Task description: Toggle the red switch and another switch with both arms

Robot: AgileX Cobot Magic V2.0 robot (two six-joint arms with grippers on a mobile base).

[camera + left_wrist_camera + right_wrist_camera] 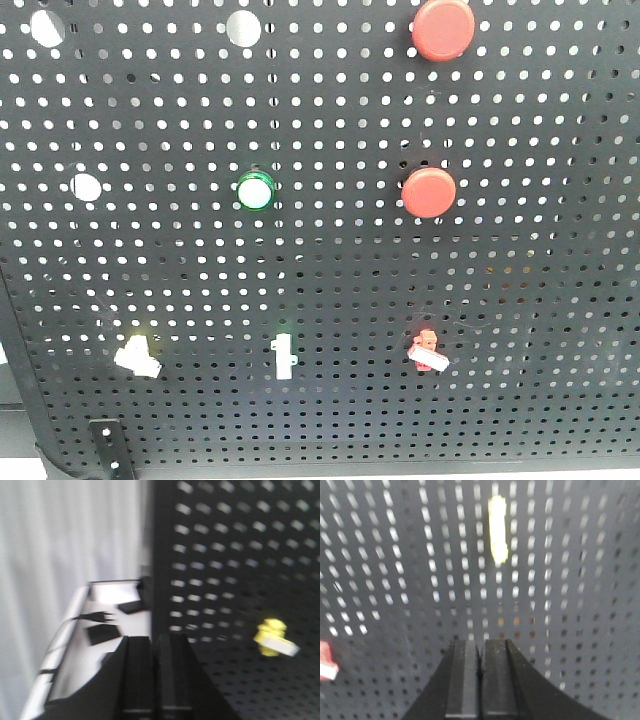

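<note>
On the black pegboard's bottom row, the red switch is a tiny red base with a white lever, at the right. The other switch, pale yellow with a whitish lever, is at the left. Neither arm appears in the front view. In the blurred left wrist view my left gripper is shut and empty by the board's left edge, with the yellow switch off to its right. My right gripper is shut and empty, facing the board. The red switch shows only partly at that view's left edge.
A slim white toggle sits between the two switches and shows above the right gripper as a pale toggle. Two big red buttons and a green-ringed button sit higher. A black plug lies on a white surface left of the board.
</note>
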